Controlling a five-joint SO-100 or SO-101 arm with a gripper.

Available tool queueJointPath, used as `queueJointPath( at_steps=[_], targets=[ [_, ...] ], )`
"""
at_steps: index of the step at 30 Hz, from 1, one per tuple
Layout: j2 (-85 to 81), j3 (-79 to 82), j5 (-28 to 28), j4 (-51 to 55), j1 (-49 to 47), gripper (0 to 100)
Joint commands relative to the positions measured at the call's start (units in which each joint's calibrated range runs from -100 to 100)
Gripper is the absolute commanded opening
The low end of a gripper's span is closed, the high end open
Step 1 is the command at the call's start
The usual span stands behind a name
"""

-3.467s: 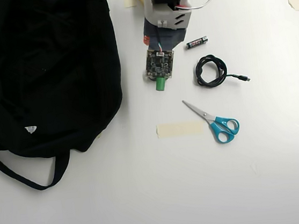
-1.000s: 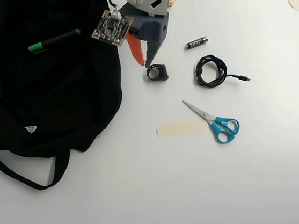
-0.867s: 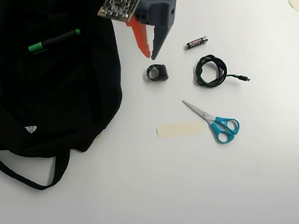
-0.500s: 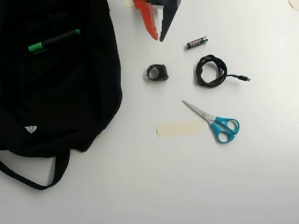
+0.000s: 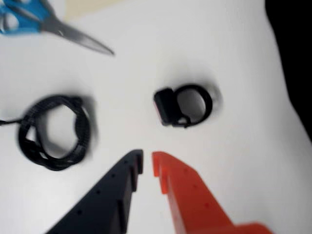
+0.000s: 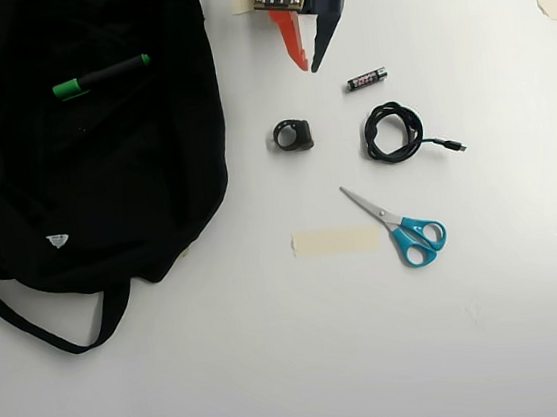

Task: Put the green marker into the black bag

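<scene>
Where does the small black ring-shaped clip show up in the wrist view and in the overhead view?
Wrist view: the small black ring-shaped clip lies right of centre, just above the gripper fingertips.
Overhead view: it lies near the middle, between the black fabric bag and the coiled black cable, below the gripper.
Shared landmark: the coiled black cable, at the left in the wrist view, at the clip's right in the overhead view.
</scene>
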Motion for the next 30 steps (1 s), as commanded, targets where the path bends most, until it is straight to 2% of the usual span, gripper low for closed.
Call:
queueJointPath(
  at_steps=[1,20,30],
  targets=[
    [-7.9,10.35,0.27,-5.6,-0.43,2],
    [-36.28,35.42,0.33,-7.75,-3.2,2],
    [-37.86,42.79,0.38,-7.75,-1.4,2]
  ],
)
